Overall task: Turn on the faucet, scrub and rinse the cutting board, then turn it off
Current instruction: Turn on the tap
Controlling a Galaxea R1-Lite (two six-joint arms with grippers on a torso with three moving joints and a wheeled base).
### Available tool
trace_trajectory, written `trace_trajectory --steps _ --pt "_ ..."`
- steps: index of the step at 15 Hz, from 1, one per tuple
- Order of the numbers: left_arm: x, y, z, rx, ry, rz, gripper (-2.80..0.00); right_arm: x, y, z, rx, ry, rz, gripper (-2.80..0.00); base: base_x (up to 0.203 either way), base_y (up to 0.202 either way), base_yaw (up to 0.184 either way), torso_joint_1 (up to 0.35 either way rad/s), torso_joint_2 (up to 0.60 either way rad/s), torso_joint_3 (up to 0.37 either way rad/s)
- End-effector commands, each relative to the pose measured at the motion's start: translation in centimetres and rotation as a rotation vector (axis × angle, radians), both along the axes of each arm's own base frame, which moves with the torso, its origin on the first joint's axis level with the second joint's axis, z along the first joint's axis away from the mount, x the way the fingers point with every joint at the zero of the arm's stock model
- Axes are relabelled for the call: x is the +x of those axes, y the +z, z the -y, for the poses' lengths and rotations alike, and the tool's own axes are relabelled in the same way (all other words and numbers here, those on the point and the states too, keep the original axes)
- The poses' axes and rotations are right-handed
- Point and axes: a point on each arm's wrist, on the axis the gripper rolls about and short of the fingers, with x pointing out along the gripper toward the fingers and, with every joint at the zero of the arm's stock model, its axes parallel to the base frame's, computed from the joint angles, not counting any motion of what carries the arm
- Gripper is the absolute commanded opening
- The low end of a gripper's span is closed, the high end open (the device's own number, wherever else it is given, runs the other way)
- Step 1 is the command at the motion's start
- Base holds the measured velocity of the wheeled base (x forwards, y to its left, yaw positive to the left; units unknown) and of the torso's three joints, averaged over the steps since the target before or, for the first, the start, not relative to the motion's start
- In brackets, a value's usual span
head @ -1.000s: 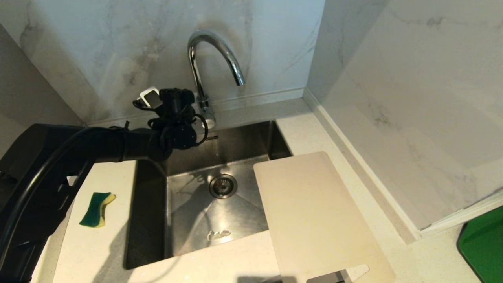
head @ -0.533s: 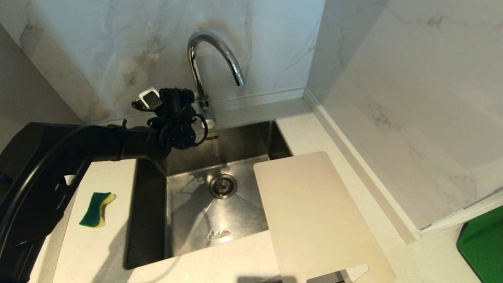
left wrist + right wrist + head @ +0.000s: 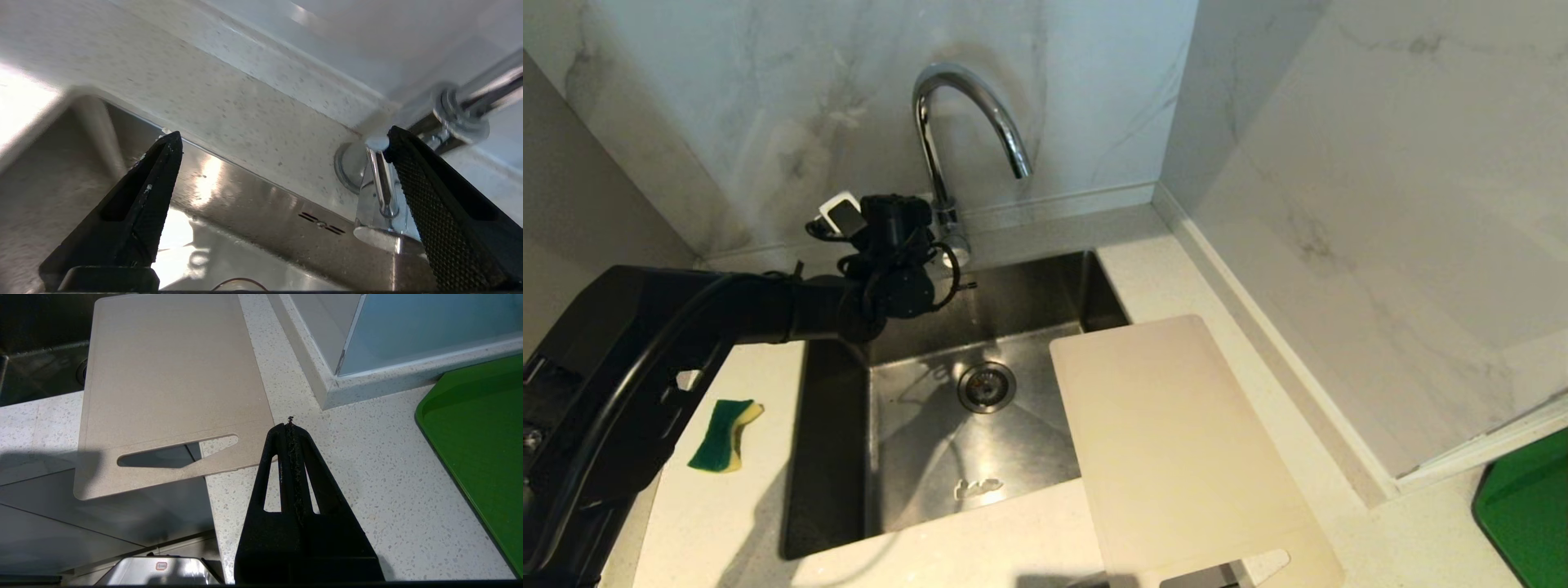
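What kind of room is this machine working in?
Most likely a kitchen: a steel sink set into a speckled counter, a chrome faucet against marble-look walls, and a sponge and cutting board beside the basin.

Grey-veined marble walls (meeting at a corner) above speckled white countertop.

No legible text, small red label perhaps unreadable

You see a faucet of glossy chrome and a brushed stainless sink. The cutting board is matt cream plastic. The countertop is speckled stone, the wall polished marble. Left gripper fingers show cross-hatched black pads.
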Motion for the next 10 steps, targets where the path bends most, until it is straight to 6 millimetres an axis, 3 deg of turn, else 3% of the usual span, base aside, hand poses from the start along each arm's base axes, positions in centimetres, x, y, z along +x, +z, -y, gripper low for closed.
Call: trace_trajectory --steps 1,6,10 --pt "0.4 -0.8 -0.3 0.005 0.012 -0.016 0.00 0.0 0.0 0.0 0.000 0.000 0.000 -2.80 0.000 0.000 0.000 0.000 0.00 0.000" --pt "0.4 -0.2 -1.1 -0.010 0.036 -0.006 0.00 0.0 0.0 0.0 0.000 0.000 0.000 -2.80 0.000 0.000 0.000 0.000 0.00 0.000" --pt "0.3 -1.0 -1.5 -0.027 0.044 -0.076 0.00 0.0 0.0 0.0 0.000 0.001 0.000 -2.80 0.000 0.000 0.000 0.000 0.00 0.000"
